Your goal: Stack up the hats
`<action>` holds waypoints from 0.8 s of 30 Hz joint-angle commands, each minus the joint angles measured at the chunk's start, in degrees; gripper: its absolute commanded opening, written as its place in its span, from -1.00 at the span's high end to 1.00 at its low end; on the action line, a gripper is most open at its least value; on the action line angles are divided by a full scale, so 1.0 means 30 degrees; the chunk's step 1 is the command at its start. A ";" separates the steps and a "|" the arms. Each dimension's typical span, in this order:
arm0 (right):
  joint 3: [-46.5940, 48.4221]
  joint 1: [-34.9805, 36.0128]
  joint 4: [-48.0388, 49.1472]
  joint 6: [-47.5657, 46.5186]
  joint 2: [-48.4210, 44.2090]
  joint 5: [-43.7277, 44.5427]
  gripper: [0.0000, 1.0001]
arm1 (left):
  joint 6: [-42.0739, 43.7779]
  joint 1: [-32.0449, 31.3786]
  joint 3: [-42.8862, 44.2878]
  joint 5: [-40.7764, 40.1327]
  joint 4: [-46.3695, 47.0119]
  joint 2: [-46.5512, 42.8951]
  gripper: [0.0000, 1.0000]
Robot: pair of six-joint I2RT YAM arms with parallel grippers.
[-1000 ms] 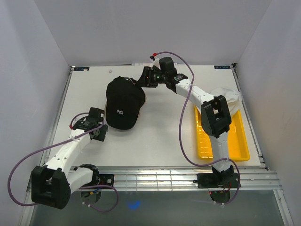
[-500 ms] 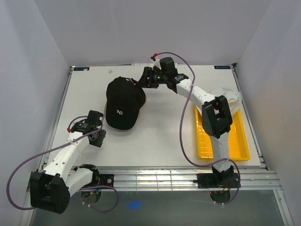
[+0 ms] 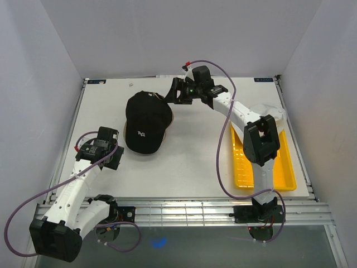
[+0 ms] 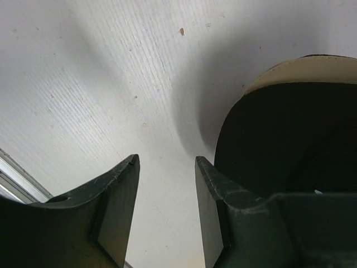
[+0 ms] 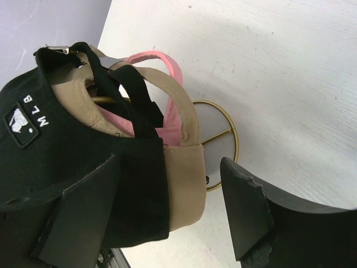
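A black cap [image 3: 146,120] sits on top of a stack at the table's back left. In the right wrist view its rear [image 5: 50,151] covers a tan cap [image 5: 187,178] and a pink cap [image 5: 167,131], over a gold wire stand [image 5: 220,139]. My right gripper [image 3: 169,96] is open at the back of the stack, and its jaws [image 5: 167,209] straddle the caps' rear bands. My left gripper [image 3: 113,158] is open and empty [image 4: 166,184] over bare table, just left of the black brim [image 4: 279,139]. A white cap [image 3: 269,113] lies at the yellow tray's far end, partly hidden by the right arm.
The yellow mesh tray [image 3: 279,167] lies along the table's right side. White walls enclose the table on three sides. The metal rail with the arm bases [image 3: 184,212] runs along the near edge.
My left arm has risen a little, just left of the black cap's brim. My right gripper has shifted slightly right at the rear of the stack.
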 commanded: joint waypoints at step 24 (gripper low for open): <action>0.0482 -0.0314 -0.0930 0.0674 -0.1931 0.0302 -0.57 | 0.4141 0.0069 0.5098 0.2132 0.1132 -0.0115 -0.10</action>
